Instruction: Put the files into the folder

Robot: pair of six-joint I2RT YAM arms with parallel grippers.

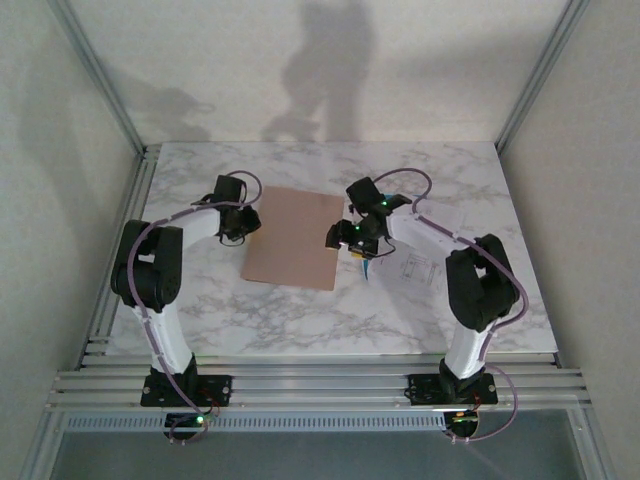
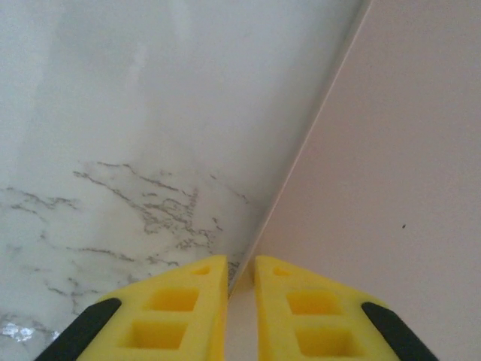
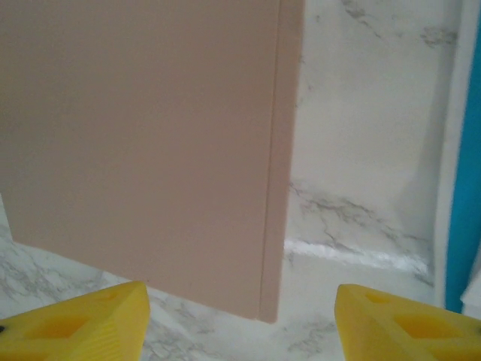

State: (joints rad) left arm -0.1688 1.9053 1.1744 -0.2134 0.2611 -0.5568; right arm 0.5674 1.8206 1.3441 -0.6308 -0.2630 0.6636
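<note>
The tan-brown folder [image 1: 295, 238] lies flat and closed in the middle of the marble table. My left gripper [image 1: 245, 222] is at its left edge. In the left wrist view its yellow fingers [image 2: 188, 308] stand almost together, with the folder's [image 2: 391, 150] edge below the narrow gap of the left gripper [image 2: 240, 263]. My right gripper [image 1: 337, 238] hovers at the folder's right edge. It is open [image 3: 240, 295], wide apart, holding nothing. The files [image 1: 415, 265] lie to the right, partly under the right arm; a cyan sheet [image 3: 467, 188] shows beside the white ones.
Aluminium frame rails [image 1: 120, 120] and white walls close in the table on the left, right and back. Bare marble [image 1: 300, 320] stretches between the folder and the near edge, where the two arm bases are bolted.
</note>
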